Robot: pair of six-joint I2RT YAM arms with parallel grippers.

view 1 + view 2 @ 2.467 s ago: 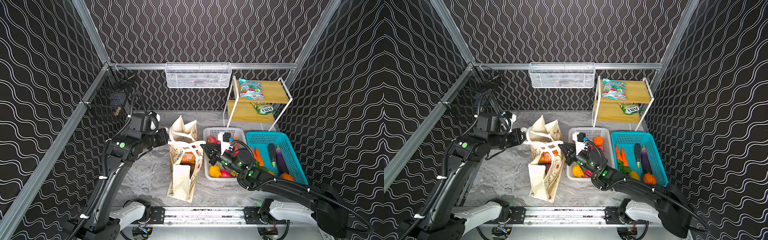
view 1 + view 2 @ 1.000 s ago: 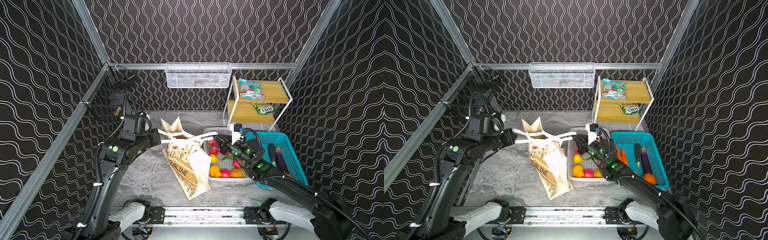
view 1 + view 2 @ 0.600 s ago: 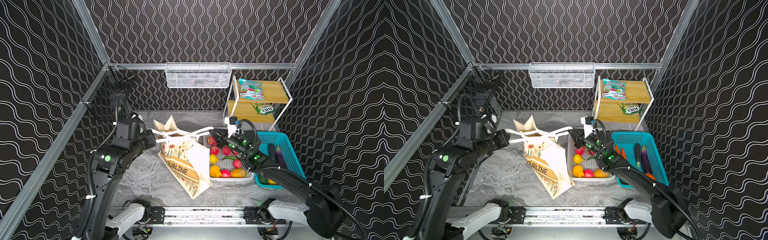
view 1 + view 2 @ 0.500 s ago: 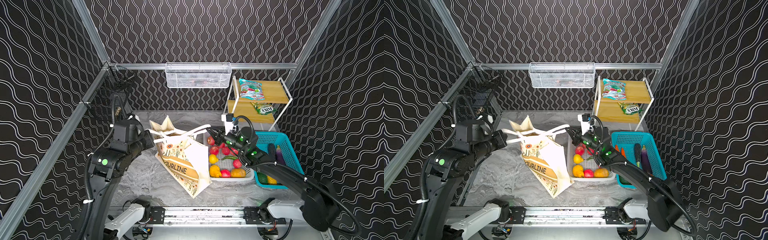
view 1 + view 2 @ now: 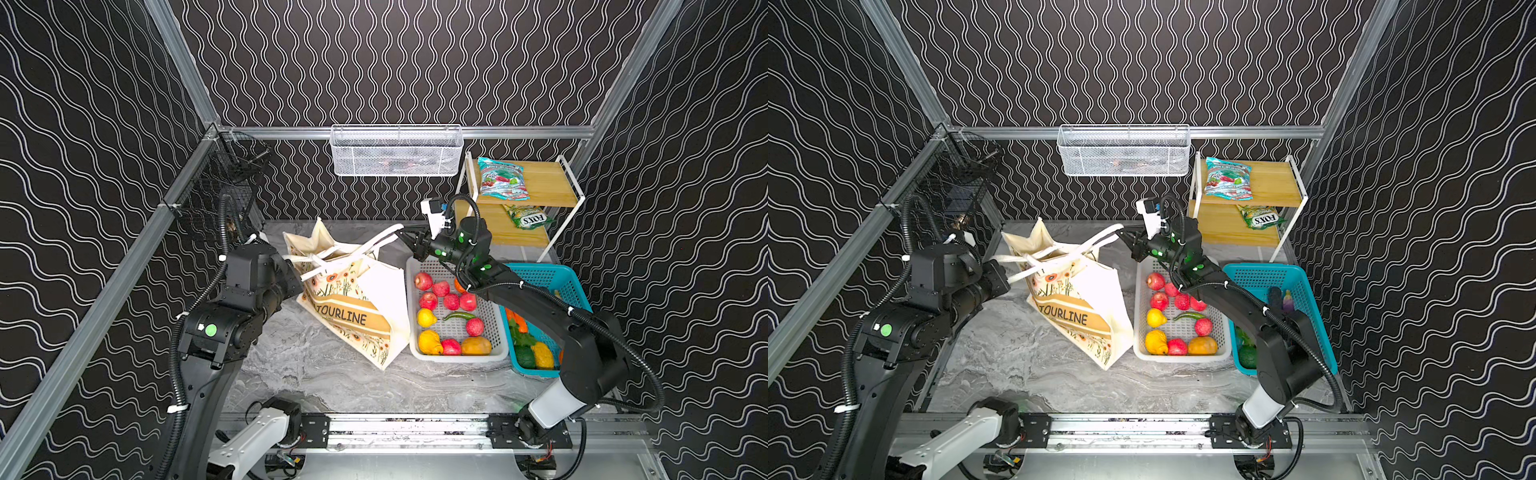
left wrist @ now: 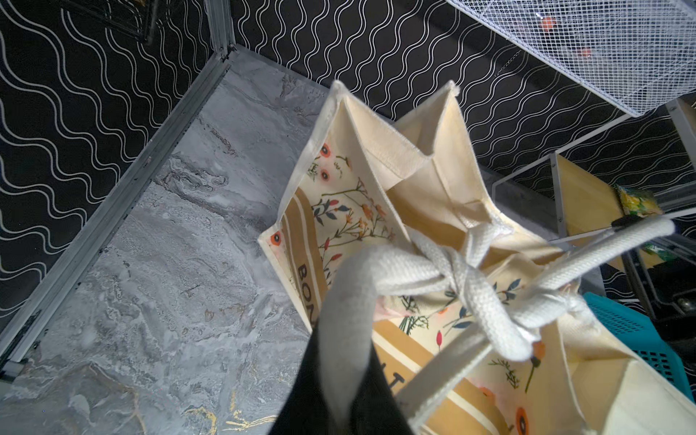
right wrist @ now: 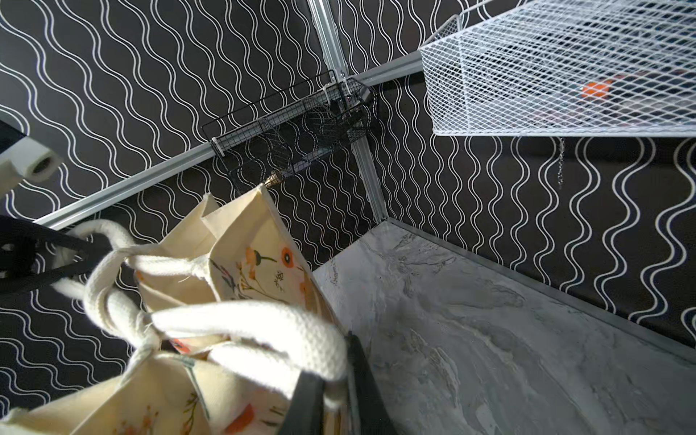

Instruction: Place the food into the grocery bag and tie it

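Observation:
The cream floral grocery bag (image 5: 353, 303) (image 5: 1075, 303) leans tilted on the marble floor, its mouth pulled up. Its two white strap handles cross in a knot (image 6: 463, 278) above the mouth. My left gripper (image 5: 293, 266) (image 6: 346, 376) is shut on one strap at the bag's left. My right gripper (image 5: 405, 239) (image 7: 335, 384) is shut on the other strap (image 7: 263, 331), drawn taut to the right. Whatever food is in the bag is hidden. More toy fruit (image 5: 451, 301) lies in the white basket, and a teal candy packet (image 5: 500, 178) and a FOX'S packet (image 5: 528, 216) sit on the shelf.
The white perforated basket (image 5: 457, 356) stands right of the bag, and a teal basket (image 5: 540, 270) of vegetables beyond it. A wooden two-tier shelf (image 5: 544, 187) is at the back right, a white wire basket (image 5: 397, 151) hangs on the back wall, a black wire basket (image 5: 224, 187) on the left.
Both grippers have drawn apart with a strap each, my left going left and my right going back. The straps have gone taut, the crossing has tightened into a knot, and the bag has tipped and shifted left.

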